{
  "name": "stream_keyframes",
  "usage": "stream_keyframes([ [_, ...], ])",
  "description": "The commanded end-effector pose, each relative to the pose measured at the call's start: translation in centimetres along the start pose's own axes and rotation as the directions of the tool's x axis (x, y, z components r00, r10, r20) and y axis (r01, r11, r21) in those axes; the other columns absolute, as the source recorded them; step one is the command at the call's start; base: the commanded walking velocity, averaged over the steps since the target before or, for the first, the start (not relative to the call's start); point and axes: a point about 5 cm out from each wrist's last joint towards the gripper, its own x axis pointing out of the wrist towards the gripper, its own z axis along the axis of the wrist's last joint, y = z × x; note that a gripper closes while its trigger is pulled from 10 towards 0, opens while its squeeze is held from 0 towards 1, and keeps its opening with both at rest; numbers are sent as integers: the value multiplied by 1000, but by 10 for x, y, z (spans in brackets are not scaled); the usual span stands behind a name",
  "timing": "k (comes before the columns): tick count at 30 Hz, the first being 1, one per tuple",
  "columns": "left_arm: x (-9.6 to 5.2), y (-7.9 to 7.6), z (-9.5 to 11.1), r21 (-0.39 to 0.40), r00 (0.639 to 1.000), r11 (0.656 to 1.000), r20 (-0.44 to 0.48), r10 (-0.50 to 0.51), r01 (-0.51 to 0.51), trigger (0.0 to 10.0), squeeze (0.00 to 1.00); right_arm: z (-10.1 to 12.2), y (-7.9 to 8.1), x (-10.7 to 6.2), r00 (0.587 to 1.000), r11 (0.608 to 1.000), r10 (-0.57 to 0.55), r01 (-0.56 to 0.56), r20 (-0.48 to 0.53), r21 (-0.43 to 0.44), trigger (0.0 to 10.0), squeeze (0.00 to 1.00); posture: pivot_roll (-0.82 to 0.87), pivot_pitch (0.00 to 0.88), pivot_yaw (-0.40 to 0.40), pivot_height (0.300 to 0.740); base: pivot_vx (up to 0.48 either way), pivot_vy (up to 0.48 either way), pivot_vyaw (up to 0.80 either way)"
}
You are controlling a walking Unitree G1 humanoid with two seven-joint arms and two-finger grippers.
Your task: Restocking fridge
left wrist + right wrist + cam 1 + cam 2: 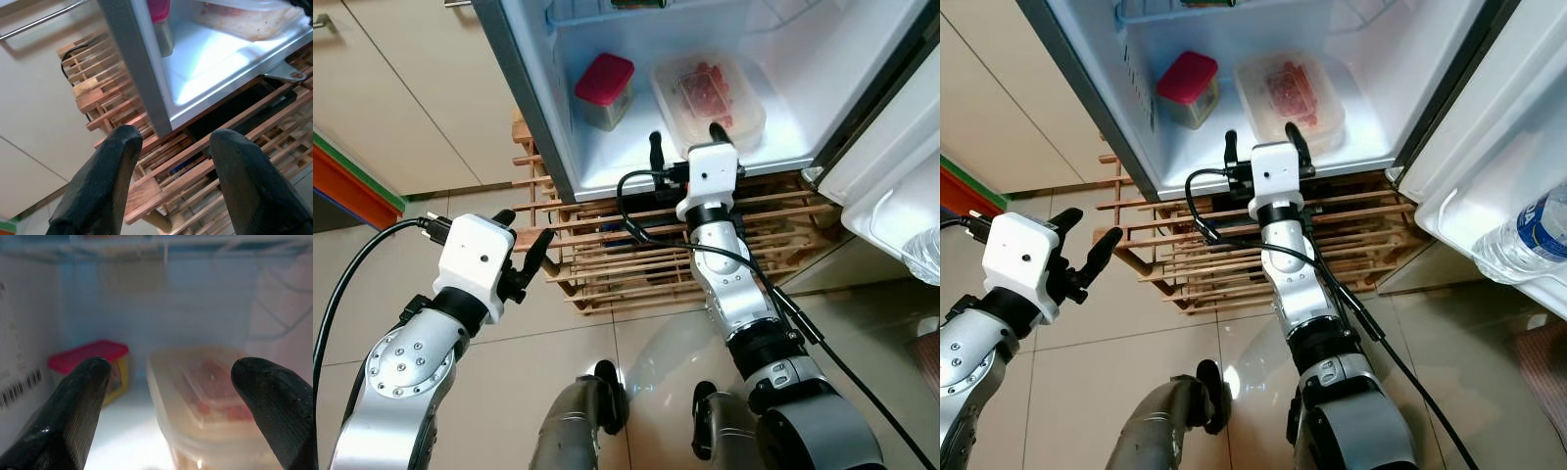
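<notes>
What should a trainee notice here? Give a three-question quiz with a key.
1. True or false: the right end effector grips the clear food container.
2. What colour is the lid of the small tub?
3. The fridge stands on: A) tiles, B) wooden slat rack, C) carpet.

Key: 1 false, its fingers are open and hold nothing. 2 red. 3 B.

Fridge (533, 117) open. On its bottom shelf, a red-lidded container (604, 90) stands beside a clear tub of red food (707, 96). Right end effector (685, 144), fingers spread, sits at the shelf edge. Left end effector (524, 240), fingers apart, hovers before the wooden rack (607, 259).
</notes>
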Motion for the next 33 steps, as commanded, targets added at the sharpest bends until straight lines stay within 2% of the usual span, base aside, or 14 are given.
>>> stream_keyframes([
  [1, -1, -2, -2, 4, 1000, 1000, -12, -1, 1, 10000, 0, 5, 5, -2, 999, 1000, 10, -11, 33, 15, 10000, 0, 176, 354, 77, 725, 0, 0, 0],
  [3, 0, -2, -1, 8, 1000, 1000, -6, 0, 0, 10000, 0, 9, 2, -3, 999, 1000, -10, 9, 46, 8, 10000, 0, 177, 354, 75, 725, 0, 0, 0],
  [7, 1, -2, -1, 2, 1000, 1000, -3, 5, -5, 10000, 0, 9, -8, -21, 997, 997, -79, 79, 19, -7, 10000, 0, 170, 355, 73, 725, 0, 0, 0],
  [13, 3, -6, -2, -6, 1000, 1000, 0, -6, 6, 10000, 0, 1, -10, -40, 993, 994, -107, 106, -41, -23, 10000, 0, 148, 361, 71, 725, 0, 0, 0],
  [16, 4, -5, -2, -6, 1000, 1000, -1, -5, 5, 10000, 0, -1, -5, -45, 992, 995, -104, 104, -71, -9, 10000, 0, 148, 360, 72, 725, 0, 0, 0],
  [21, 4, -6, -2, -6, 1000, 1000, 0, -5, 5, 10000, 0, -5, 4, -42, 990, 995, -88, 93, -111, 39, 10000, 0, 156, 359, 73, 725, 0, 0, 0],
  [25, 5, -7, -2, -7, 1000, 1000, -1, -4, 4, 10000, 0, -9, 17, -26, 989, 994, -59, 71, -134, 88, 10000, 0, 165, 357, 74, 725, 0, 0, 0],
  [33, 5, -6, -2, -1, 1000, 1000, 0, 1, -1, 10000, 0, -12, 29, -14, 988, 993, -16, 34, -155, 112, 10000, 0, 190, 354, 69, 725, 0, 0, 0],
])
